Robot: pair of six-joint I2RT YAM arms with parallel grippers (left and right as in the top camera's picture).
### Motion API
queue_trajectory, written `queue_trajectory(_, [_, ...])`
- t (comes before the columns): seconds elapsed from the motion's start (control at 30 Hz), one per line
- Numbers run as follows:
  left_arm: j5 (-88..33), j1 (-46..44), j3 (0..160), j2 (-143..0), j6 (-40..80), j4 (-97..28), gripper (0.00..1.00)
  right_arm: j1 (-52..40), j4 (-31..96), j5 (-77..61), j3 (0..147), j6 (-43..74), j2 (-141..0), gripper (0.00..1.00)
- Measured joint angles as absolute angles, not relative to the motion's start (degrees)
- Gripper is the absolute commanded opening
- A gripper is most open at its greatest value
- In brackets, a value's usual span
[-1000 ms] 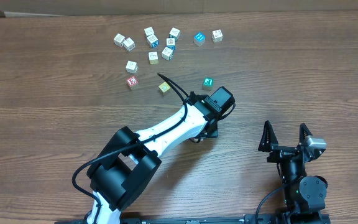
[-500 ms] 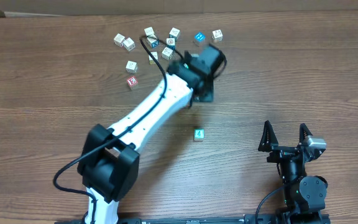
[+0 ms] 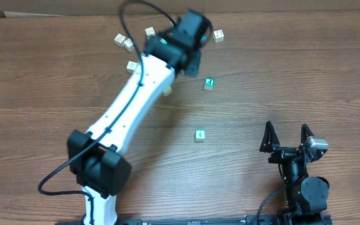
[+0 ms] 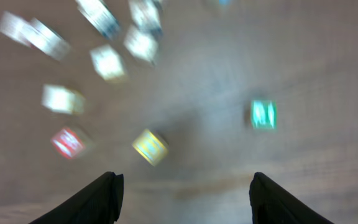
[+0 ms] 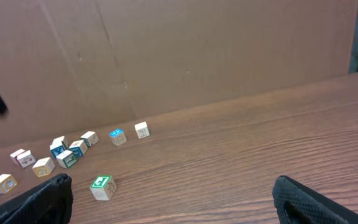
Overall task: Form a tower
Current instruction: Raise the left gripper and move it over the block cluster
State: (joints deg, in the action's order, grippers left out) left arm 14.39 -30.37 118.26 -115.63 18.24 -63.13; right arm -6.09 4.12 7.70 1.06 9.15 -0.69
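From overhead, the tower (image 3: 199, 134) stands alone in the middle of the table (image 3: 55, 125), well apart from the cluster of loose cubes (image 3: 125, 43) at the far edge; only its teal top face shows from straight above, so its height cannot be told here. The left arm (image 3: 136, 94) reaches out over that far cluster, and the right gripper (image 3: 286, 127) sits near the front edge with its jaws spread wide and empty. In the left wrist view, heavily blurred, the left gripper (image 4: 184, 180) has its fingers apart with nothing between them, above a yellow cube (image 4: 150, 147), a red cube (image 4: 67, 142) and a teal cube (image 4: 263, 114) lying separately on the wood. The right wrist view shows its own fingers apart, a green-faced cube (image 5: 102, 185) and the far cluster, but not the tower. The small wooden cubes are probably light, rigid and smooth-faced; each is best pinched across two opposite flat sides, and a narrow stack would likely topple at a sideways nudge, so additions should come straight down
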Motion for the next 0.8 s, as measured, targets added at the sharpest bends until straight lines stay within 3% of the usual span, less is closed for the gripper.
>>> queue_trajectory(0.1, [15.9,-27.0,125.7,-115.6,16.9,-60.5,0.64,-6.1,4.1,7.7,1.1,9.1,-0.7,1.0])
queue_trajectory(0.2, [16.6,-23.4,131.3,-115.5,15.7,-56.7,0.74,-6.1,4.1,7.7,1.1,9.1,-0.7,1.0])
queue_trajectory(0.8, [13.4,-6.5,133.8,-119.0,15.0,-52.8,0.78,-6.1,4.1,7.7,1.1,9.2,-0.7,1.0])
